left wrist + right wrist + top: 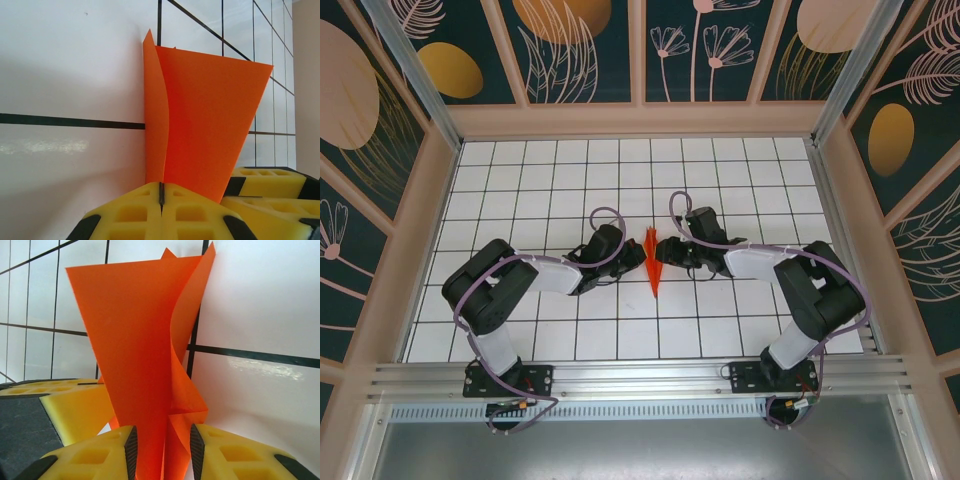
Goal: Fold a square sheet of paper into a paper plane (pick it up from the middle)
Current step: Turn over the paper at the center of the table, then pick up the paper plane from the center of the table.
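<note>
Centrally on the white gridded table [520, 190], the orange plane [651, 262] stands on edge between the two arms, a narrow dart lying along the near-far line with its thin tip toward the arms' bases. The left gripper [634, 258] reaches in from the left side and the right gripper [669, 254] from the right, so the two meet at the plane around its middle, well away from every wall of the enclosure. From the left wrist, the yellow fingers [131, 215] are pressed fully together, with only a thin dark seam between them, and the plane [200, 125] rises straight out of that seam: the left gripper is clamped on it. There the paper shows as a broad flat panel with a narrower flap curling off its left side along a fold. One yellow finger of the other gripper lies just beside the panel at the lower right. From the right wrist, the fingers [235, 457] stand partly apart, and the plane [135, 350] fills the gap between them with several loose layers, a wide front panel and a twisted flap behind it. The dark pad on the left of that view lies against the paper; the layers are not squeezed flat, so the right jaws straddle the plane rather than pinch it. A yellow finger of the left gripper touches the paper low on the left of that view.
</note>
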